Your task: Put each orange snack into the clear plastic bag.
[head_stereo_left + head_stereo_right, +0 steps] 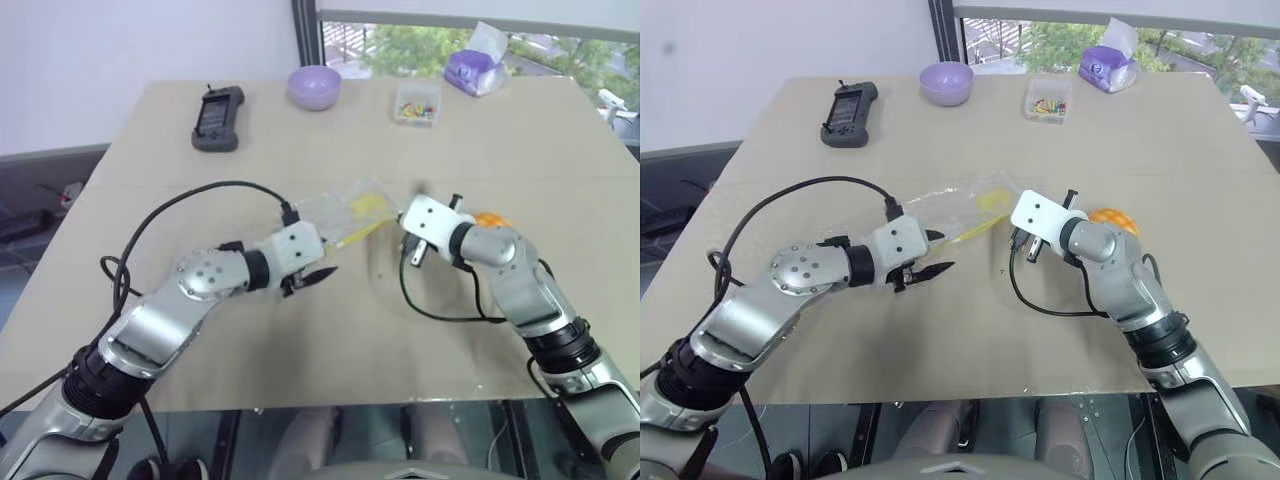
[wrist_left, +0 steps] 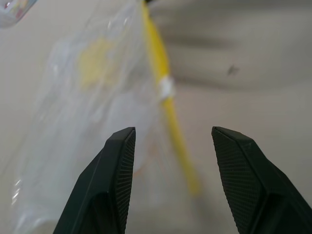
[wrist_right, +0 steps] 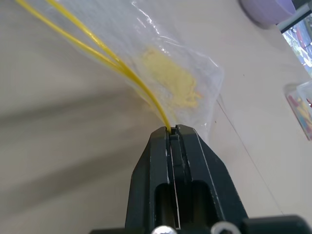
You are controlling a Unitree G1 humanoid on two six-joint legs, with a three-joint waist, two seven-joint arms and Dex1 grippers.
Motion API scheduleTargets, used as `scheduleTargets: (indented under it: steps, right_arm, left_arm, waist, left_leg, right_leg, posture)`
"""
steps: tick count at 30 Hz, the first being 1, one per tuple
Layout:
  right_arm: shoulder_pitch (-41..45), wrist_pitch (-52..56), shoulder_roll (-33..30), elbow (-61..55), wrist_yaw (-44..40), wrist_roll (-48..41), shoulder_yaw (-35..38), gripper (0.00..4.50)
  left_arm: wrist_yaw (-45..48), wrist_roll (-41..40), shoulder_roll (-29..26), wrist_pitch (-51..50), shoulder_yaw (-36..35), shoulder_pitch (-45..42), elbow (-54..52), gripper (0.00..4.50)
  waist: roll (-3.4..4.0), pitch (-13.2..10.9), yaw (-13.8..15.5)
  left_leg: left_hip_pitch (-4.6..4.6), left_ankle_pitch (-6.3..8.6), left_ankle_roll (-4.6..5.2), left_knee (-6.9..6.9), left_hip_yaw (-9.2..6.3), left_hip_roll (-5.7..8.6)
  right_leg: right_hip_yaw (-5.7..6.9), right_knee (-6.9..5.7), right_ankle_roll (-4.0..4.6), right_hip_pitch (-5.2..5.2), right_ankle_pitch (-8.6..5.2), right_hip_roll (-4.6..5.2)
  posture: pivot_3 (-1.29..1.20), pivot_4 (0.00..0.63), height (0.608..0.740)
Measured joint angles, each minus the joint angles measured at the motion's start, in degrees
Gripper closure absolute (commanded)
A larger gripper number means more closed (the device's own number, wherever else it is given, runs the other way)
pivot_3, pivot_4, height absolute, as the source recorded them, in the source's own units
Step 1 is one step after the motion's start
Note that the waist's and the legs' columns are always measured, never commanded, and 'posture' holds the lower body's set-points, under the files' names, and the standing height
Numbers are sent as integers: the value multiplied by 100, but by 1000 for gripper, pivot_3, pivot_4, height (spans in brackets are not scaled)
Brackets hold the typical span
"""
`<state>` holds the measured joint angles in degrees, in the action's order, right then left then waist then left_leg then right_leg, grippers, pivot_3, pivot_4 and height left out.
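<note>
Pinching the clear plastic bag (image 3: 161, 73), right claw (image 3: 171, 129) hides orange snack (image 1: 1112, 217); left claw (image 2: 170, 141) gapes.

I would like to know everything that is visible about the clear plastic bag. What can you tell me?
The clear plastic bag is a thin, crinkly, see-through pouch with a yellow zip strip along one edge and a pale yellow patch on its film. It is in the middle of the beige table, with no snack inside. The right tool is shut on one end of the zip strip. The left tool is open just in front of the bag, its fingers apart and not pinching it.
</note>
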<state>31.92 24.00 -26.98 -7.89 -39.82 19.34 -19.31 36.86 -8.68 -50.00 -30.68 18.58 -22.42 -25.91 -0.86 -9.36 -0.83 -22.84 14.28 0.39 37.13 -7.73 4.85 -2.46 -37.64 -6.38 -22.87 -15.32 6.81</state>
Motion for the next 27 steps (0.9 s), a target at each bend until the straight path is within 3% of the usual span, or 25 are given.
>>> scheduleTargets:
  steps: [8, 18, 27]
  right_arm:
    - [-1, 140, 34, -1, 41, -2, 1, 4500]
    - [-9, 508, 376, -66, 265, 131, -103, 4500]
    - [-9, 827, 610, -129, 679, 739, -435, 4500]
  left_arm:
    - [-611, 1049, 391, 231, -44, 275, -64, 1878]
    - [-647, 1318, 705, 45, -193, 811, -922, 1878]
    - [-666, 1776, 885, -176, -212, 794, -957, 1878]
  waist:
    - [0, 0, -9]
    - [0, 0, -9]
    - [0, 0, -12]
  left_leg:
    - [-1, 0, 0, 1, 0, -1]
    - [-4, 0, 0, 3, 1, -2]
    - [-5, 0, 0, 3, 4, -2]
  right_leg:
    - [-1, -3, 0, -3, 0, -1]
    - [-2, -14, 0, -11, 0, -2]
    - [-4, -17, 0, -15, 0, -4]
  posture:
    - [0, 150, 740]
    - [0, 150, 740]
    - [0, 150, 740]
